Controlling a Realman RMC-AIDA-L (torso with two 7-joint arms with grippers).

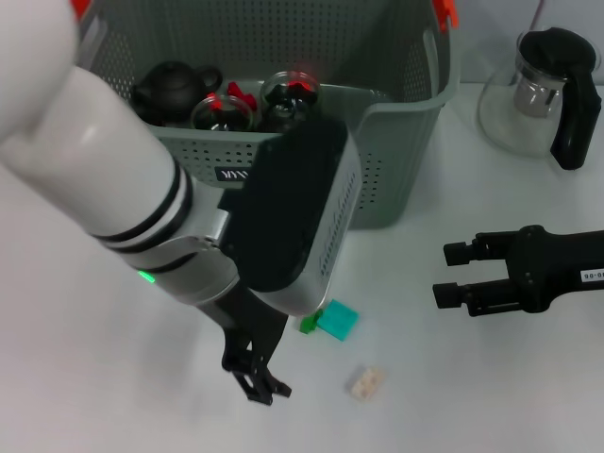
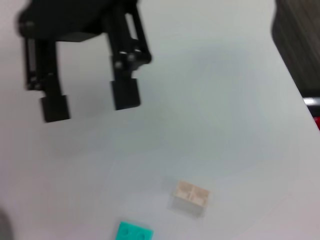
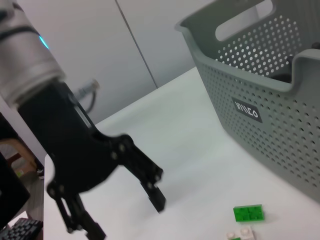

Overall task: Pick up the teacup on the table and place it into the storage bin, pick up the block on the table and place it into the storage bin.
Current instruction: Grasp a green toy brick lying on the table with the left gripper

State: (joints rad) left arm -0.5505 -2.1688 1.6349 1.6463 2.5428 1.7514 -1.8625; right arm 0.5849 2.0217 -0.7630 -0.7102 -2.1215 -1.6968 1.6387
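The teacup part looks done: glass cups [image 1: 225, 111] sit inside the storage bin [image 1: 401, 142] beside a dark teapot [image 1: 172, 90], and no cup shows on the table [image 1: 491, 396], so the block step appears to be in hand. The left gripper [image 1: 257, 379] hangs low over the table with its fingers apart and nothing between them, just beside the loose blocks: a teal block [image 1: 338, 320] with a small green block [image 1: 308, 325] touching its left side, and a pale block [image 1: 365, 382] lying a little apart, nearer the robot. The right gripper [image 1: 455, 274] waits off to the right, fingers spread and empty, well apart from the blocks. The next move probably calls for shifting the left gripper sideways over one block, lowering with a finger on either side, then closing. The pale block has open table all round it and looks the easier grab; the teal and green pair crowd each other. Lifting to the bin means clearing its tall front wall, which stands close behind the blocks, while a glass jug [image 1: 538, 94] sits far right, out of the path.
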